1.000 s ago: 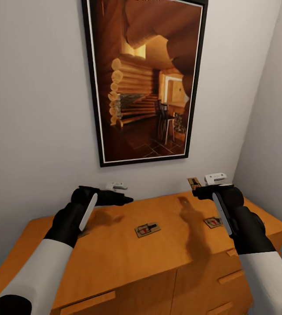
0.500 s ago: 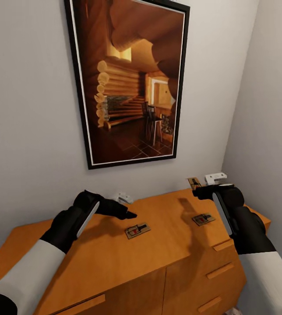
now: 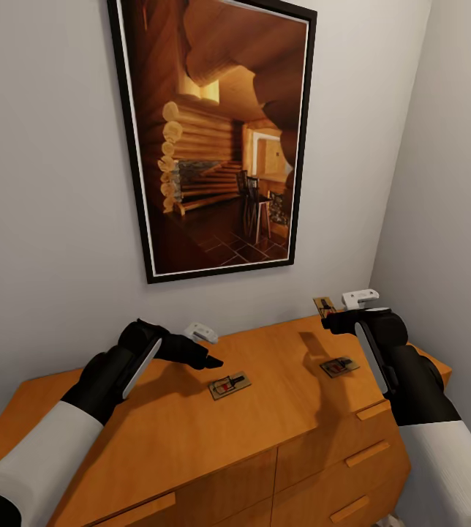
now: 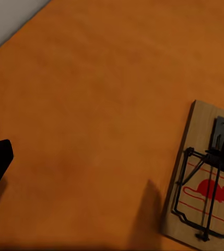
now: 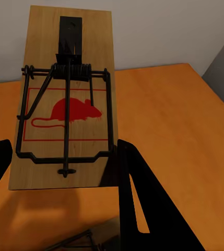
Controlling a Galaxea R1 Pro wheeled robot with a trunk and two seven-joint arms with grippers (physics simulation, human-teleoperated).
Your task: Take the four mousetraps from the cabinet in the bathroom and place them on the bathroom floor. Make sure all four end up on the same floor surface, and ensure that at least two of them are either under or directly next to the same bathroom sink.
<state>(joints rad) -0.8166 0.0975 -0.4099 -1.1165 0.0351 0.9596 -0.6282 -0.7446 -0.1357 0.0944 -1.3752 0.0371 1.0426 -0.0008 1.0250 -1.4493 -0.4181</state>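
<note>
1. Grey wall (image 3: 60, 183) is taking up most of what I'm looking at from the head view, with a big black-framed picture (image 3: 217, 139) of a log cabin interior hanging on it.
2. Orange wooden dresser (image 3: 191, 439) is sitting right under that, drawers facing me. So the traps are lying on this thing, not on any white unit.
3. My left gripper (image 3: 210, 360) is hovering low over the dresser top, fingers spread and gripping nothing. It's pointing at the middle mousetrap (image 3: 229, 384), just beside it but not touching. The left wrist view is catching that same trap (image 4: 203, 191) flat on the wood.
4. My right gripper (image 3: 328, 317) is pinching a second mousetrap (image 3: 325, 304) and holding it up off the dresser, near the back wall. The right wrist view is showing it (image 5: 65, 120) standing upright between my fingers (image 5: 143, 204), red mouse print facing the camera.
5. Third mousetrap (image 3: 339, 366) is lying flat on the dresser top, below my right gripper.
</note>
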